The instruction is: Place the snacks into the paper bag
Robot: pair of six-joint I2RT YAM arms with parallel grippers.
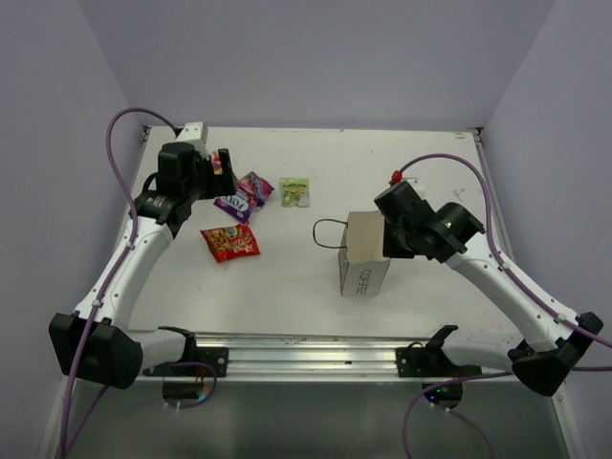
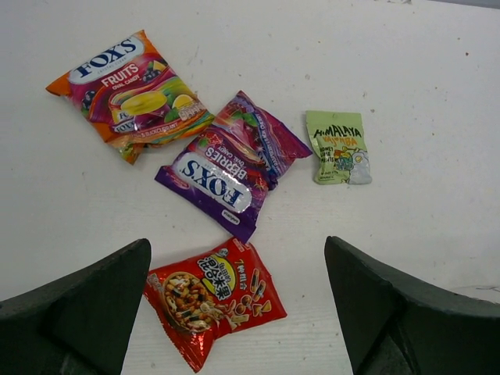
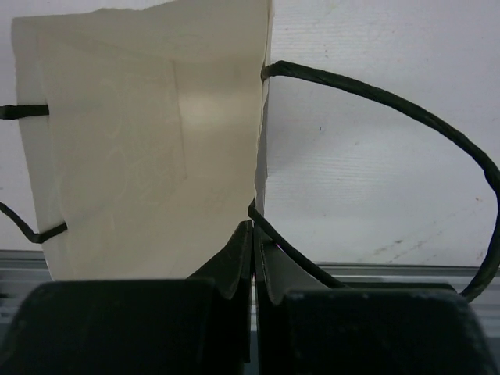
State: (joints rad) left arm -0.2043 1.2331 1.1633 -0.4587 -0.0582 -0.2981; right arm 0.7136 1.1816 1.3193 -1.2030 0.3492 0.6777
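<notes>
Even, diffuse light fills the overhead view. The white desk [image 1: 287, 306] reads bright without hot spots, the lavender walls [image 1: 316, 57] look flat, and only faint, soft shadows sit beside the paper bag [image 1: 363, 256]. The strip below the desk's near edge is dimmer.

The left wrist view is bright and sharp. Print on the purple packet [image 2: 223, 176] is legible, and small glints show on the red-orange packet [image 2: 211, 301]. The fingers [image 2: 86, 312] of the left tool [image 2: 237, 258] are dark and soft-edged.

In the right wrist view the bag's wall glows cream with a paler patch mid-panel, slightly out of focus. The right tool [image 3: 252, 258] is nearly black, its detail lost.
</notes>
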